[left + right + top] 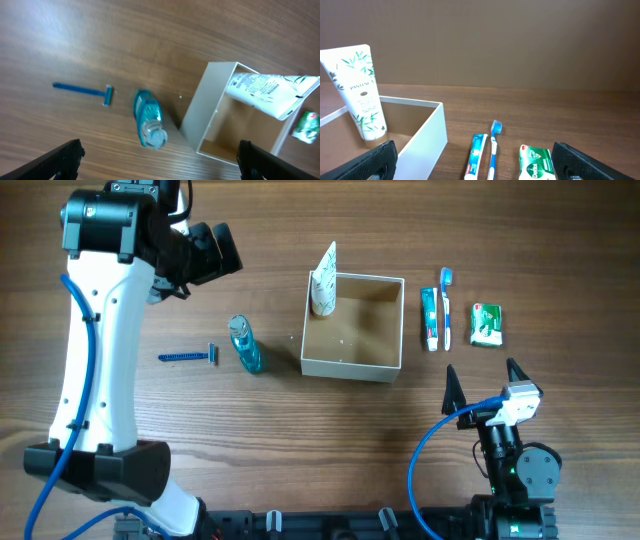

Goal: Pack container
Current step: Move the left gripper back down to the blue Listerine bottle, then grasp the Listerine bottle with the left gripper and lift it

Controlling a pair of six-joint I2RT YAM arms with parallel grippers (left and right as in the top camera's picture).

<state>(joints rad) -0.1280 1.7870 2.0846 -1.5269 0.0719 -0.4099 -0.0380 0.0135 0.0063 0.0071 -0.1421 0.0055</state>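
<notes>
Overhead: the container [350, 366] sits mid-table [300, 440], with a white tube [325, 278] leaning in its far-left corner. The blue bottle [245, 345] lies just left of it, and the razor [188, 357] further left. Toothpaste [431, 318], toothbrush [446, 302] and green packet [487, 324] lie to the right. The right pincer [480, 366] is spread wide and empty, near those three.

Left wrist: the left pincer [159, 150] is released, high above the bottle and touching nothing. The bottle looks like the likely next pick. The pincer should straddle the bottle's narrow body, lift it over the wall, and set it on bare cardboard clear of the tube.

Right wrist: both fingers are wide apart with nothing between them.
</notes>
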